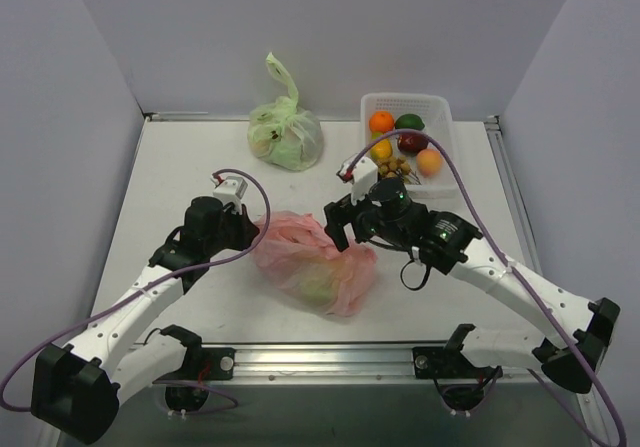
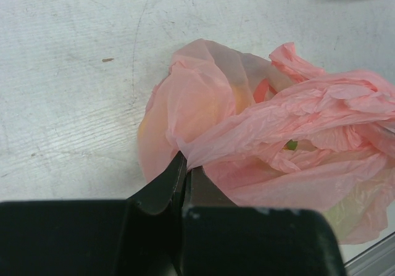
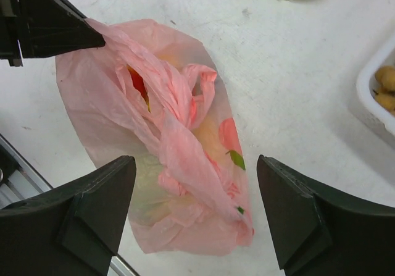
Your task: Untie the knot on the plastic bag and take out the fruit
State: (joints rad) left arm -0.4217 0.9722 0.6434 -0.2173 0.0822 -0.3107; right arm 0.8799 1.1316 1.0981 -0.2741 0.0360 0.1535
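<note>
**Supervisor:** Where are you sitting right now?

**Operator:** I'm pinching the left edge of the plastic bag (image 1: 315, 267) with the left fingers (image 2: 183, 168), and they're closed right down on a fold of pink film. The right fingers (image 1: 338, 229) are hanging spread wide over the bag's other side, gripping nothing. The bag is lying slumped in the middle of the table (image 1: 180, 167).

**Supervisor:** And the knot?

**Operator:** I'm looking at the knot (image 3: 176, 125) from the right wrist. It's a twisted pink strand running along the top, and I can't tell whether it's tight or slack. Fruit (image 3: 229, 135) is showing through the film beside it.

**Supervisor:** What's worrying you?

**Operator:** I'm thinking the film is the weak point. If the right fingers are grabbing body plastic instead of the strand while the left is pulling, I'm tightening the twist or tearing the bag. Lifting could also tip it, sending fruit rolling out of the gap. The green bag (image 1: 285, 132) and the basket (image 1: 447, 127) are sitting well apart at the back, so I'm not expecting a collision.

**Supervisor:** Any labels?

**Operator:** I'm seeing no readable writing anywhere.
</note>
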